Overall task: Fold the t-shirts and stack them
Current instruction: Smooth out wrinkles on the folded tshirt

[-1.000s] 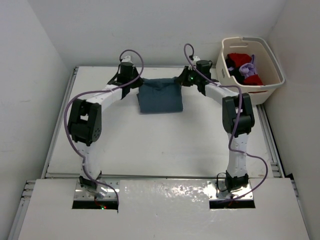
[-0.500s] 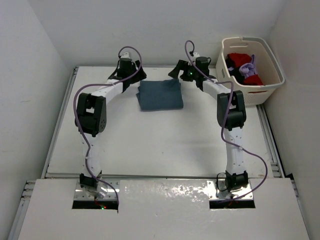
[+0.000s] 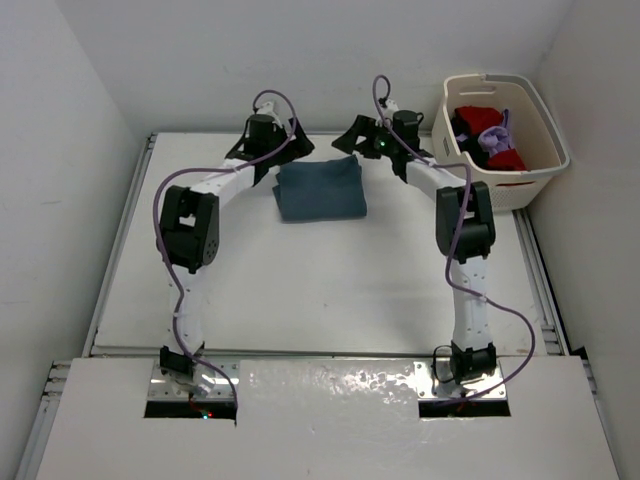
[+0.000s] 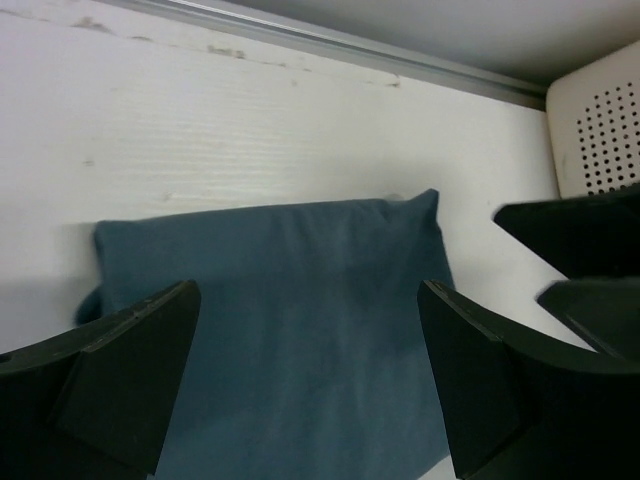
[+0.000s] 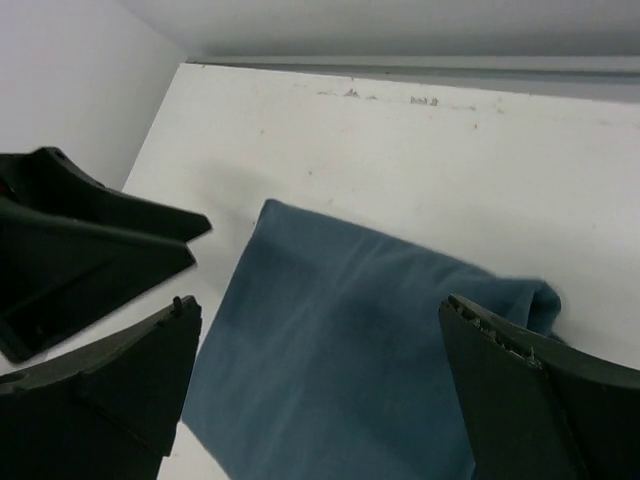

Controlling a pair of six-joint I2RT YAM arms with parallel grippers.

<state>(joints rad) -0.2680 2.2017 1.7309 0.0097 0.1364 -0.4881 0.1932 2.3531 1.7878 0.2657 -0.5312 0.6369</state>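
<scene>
A teal-blue t-shirt lies folded into a flat rectangle on the white table, near its far edge. My left gripper hovers over the shirt's far left corner and my right gripper over its far right corner. Both are open and hold nothing. In the left wrist view the shirt fills the wide gap of the left gripper. The right wrist view shows the same cloth below the right gripper. Red, lavender and black t-shirts lie bundled in the basket.
The cream laundry basket stands at the far right corner, close beside the right arm; its perforated wall shows in the left wrist view. A metal rail and the white wall bound the table's far edge.
Both grippers have opened and let go of the teal-blue t-shirt. The shirt now lies flat and still.
</scene>
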